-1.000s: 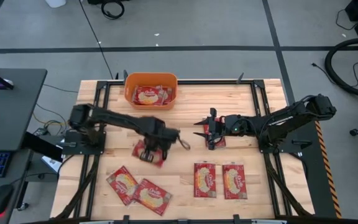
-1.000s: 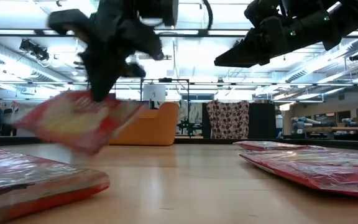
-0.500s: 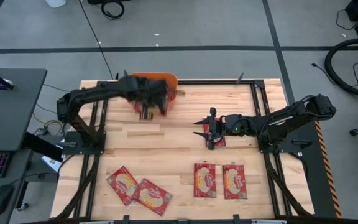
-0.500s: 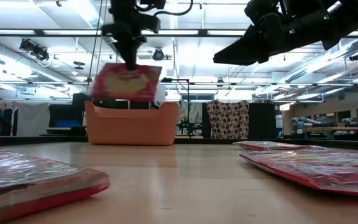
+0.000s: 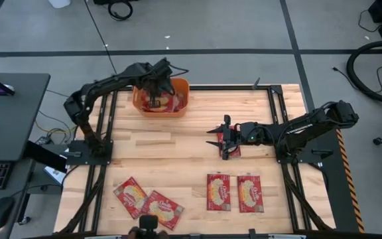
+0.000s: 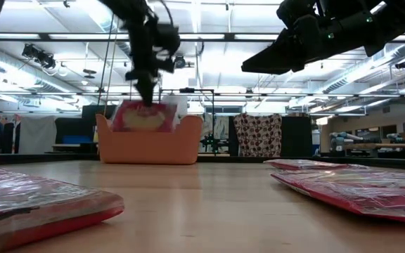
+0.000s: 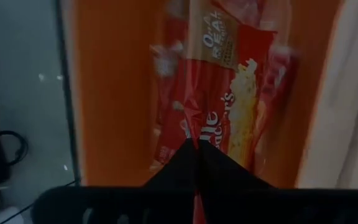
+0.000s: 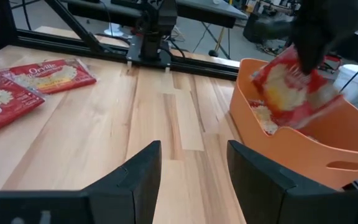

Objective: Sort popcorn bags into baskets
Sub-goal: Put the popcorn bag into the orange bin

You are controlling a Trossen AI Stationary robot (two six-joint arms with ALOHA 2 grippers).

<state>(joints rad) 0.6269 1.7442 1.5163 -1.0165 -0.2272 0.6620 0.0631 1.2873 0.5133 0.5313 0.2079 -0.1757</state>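
My left gripper point(image 6: 147, 90) hangs over the orange basket point(image 5: 183, 85), shut on a red popcorn bag point(image 6: 145, 117) whose lower part is sunk behind the basket's wall point(image 6: 146, 147). More red bags lie flat inside the basket point(image 5: 170, 101). My right gripper point(image 5: 222, 138) is open and hovers above the middle of the table, over another bag point(image 5: 232, 149) that lies flat on the wood. In the right wrist view its open fingers point(image 8: 193, 165) point at bare wood, with the basket point(image 8: 303, 146) and the hanging bag point(image 8: 291, 84) off to the right. My left gripper pinches the bag's top edge point(image 7: 190, 132) between its two shut fingers, coming from above and pointing down. The bag hangs upright below the fingers, its lower half inside the basket. Whether it rests on the bags beneath, I cannot tell.
Two bags lie overlapping near the table's near left corner point(image 5: 130, 195) point(image 5: 162, 209). Two more lie side by side at the near right point(image 5: 219, 192) point(image 5: 249, 192). Bare wood stretches between the basket and these bags. Black frame rails run along the table's edges.
My left gripper has carried its bag from low over the table's left middle up and toward the far edge, over the basket, then down so the bag sinks behind the basket's wall. The bag has swung from tilted to hanging upright.
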